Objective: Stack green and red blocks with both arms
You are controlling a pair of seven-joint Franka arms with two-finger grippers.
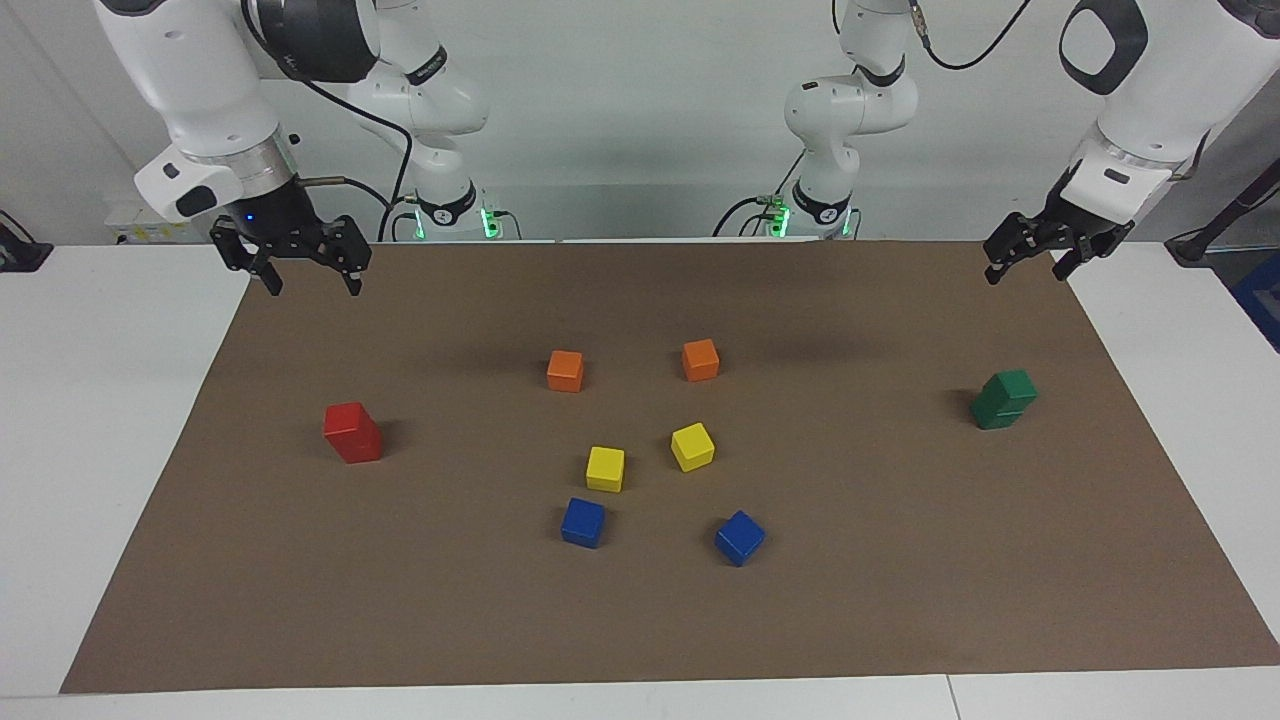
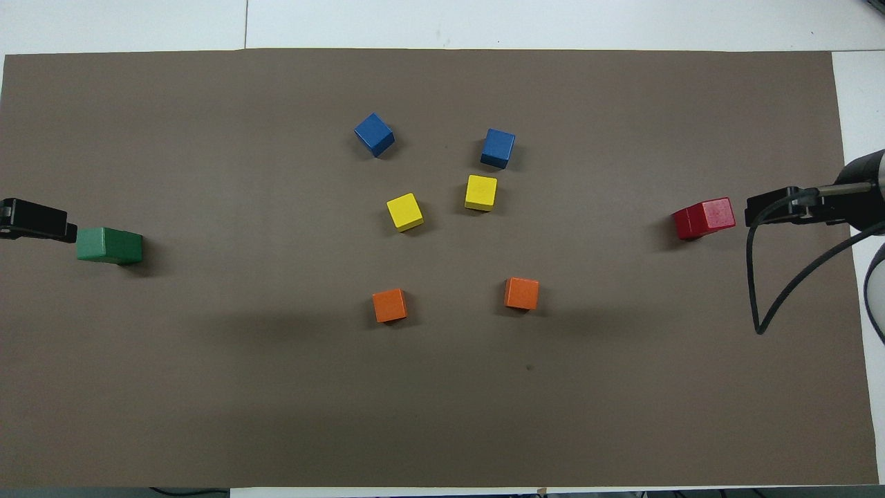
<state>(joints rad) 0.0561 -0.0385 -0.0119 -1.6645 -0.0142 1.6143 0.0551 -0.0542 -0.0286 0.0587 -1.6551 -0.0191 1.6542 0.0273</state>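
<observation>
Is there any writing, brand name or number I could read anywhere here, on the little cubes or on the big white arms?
None can be read.
The small matte cubes, such as the red stack and the green stack, have plain faces.
The white jointed arms show no legible lettering; a dark band on one carries marks too small to read.
</observation>
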